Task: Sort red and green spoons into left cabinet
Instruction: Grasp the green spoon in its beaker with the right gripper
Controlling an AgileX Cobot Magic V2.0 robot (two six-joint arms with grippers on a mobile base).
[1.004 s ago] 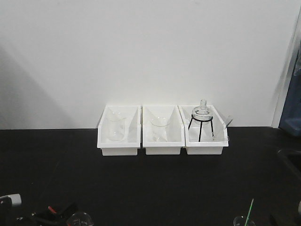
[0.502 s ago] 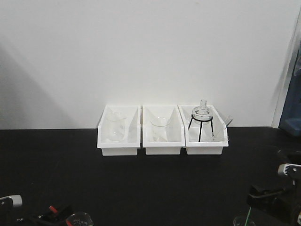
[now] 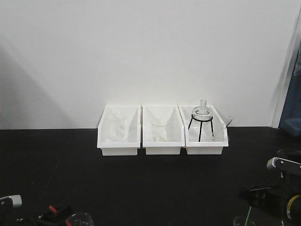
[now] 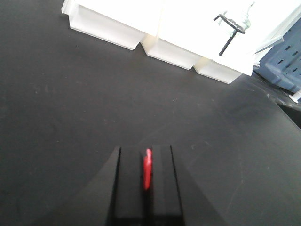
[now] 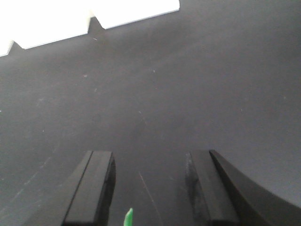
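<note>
The left gripper (image 4: 143, 156), bottom centre of its wrist view, is closed tight on the red spoon (image 4: 147, 172), while the right gripper (image 5: 150, 188) stands wide open and holds nothing, the tip of the green spoon (image 5: 128, 217) showing at the lower edge between its jaws; three white bins (image 3: 162, 149) sit mid-frame in the front view.

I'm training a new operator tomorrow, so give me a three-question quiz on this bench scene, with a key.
1. True or false: the right claw is open, with the tip of the green spoon showing between its fingers.
2. Which of the white bins holds the flask on the black tripod? A left, B middle, C right.
3. Fill in: the left claw is shut on the ___ spoon.
Key: 1 true; 2 C; 3 red, the red spoon.
</note>
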